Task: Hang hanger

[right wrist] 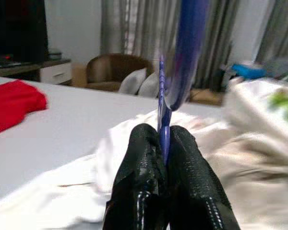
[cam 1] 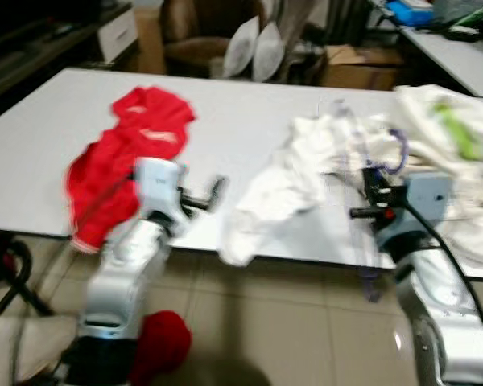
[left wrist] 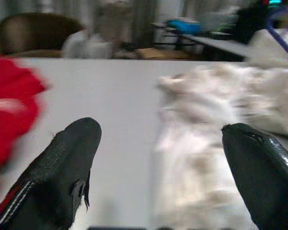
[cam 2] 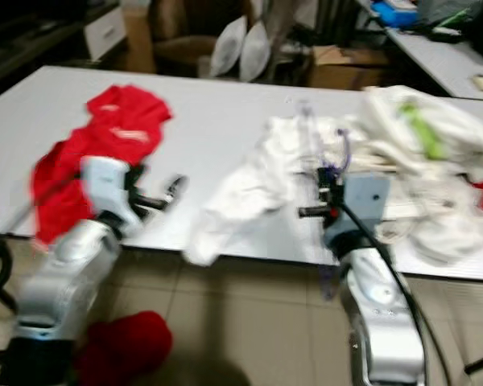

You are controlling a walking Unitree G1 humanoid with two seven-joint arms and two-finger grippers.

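A red garment (cam 1: pixel 125 153) lies crumpled on the white table (cam 1: pixel 233 121), at about nine o'clock from the table's middle, its lower edge hanging over the near rim. Just at its four o'clock the left gripper (cam 1: pixel 213 193) reaches in over the table edge — its two black fingers (left wrist: pixel 67 167) stand wide apart in the left wrist view and hold nothing, with bare tabletop and part of a white garment seen between them. On the floor below, at six o'clock from the left arm, sits a red lump (cam 1: pixel 161 342); what it is cannot be made out through the blur.

At three o'clock from the left gripper a white garment (cam 1: pixel 278 189) spills from the table's middle down over the near edge. Further right the right gripper (right wrist: pixel 162 143) is pinched tight on the purple hanger (right wrist: pixel 180 57) — the thin blue-purple bar rises from between the closed fingers, its hook (cam 1: pixel 398 149) curving at twelve o'clock above the gripper. At three o'clock lies a heap of white clothes (cam 1: pixel 451 137) with a green streak.
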